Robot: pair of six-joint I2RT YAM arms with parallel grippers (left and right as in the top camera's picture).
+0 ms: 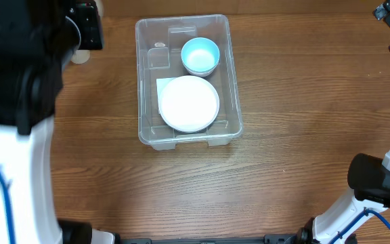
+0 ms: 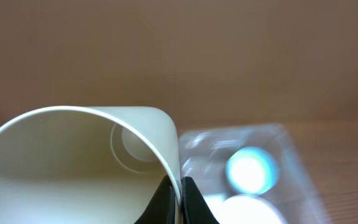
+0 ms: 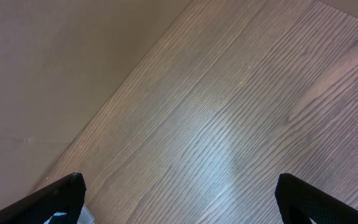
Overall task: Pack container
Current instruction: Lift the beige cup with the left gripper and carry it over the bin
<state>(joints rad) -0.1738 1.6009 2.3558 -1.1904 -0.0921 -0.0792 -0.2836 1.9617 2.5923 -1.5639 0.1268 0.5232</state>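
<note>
bowl [image 1: 200, 55] behind plate [image 1: 189, 103], both in container [image 1: 149, 102]

A large clear plastic rectangular container [image 1: 141, 81] with rounded corners and a raised rim sits upright and open on the wooden table [image 1: 283, 169]. It lies toward the far edge, about midway between the left and right edges, long sides running front to back. Inside, 1 white round plate [image 1: 189, 103] partly covers a white label [image 1: 162, 85] on its bottom, and 1 pale blue bowl [image 1: 200, 55] rests behind it.

Free container [image 1: 149, 102] strip beside plate [image 1: 189, 103], bowl [image 1: 200, 55]
</note>
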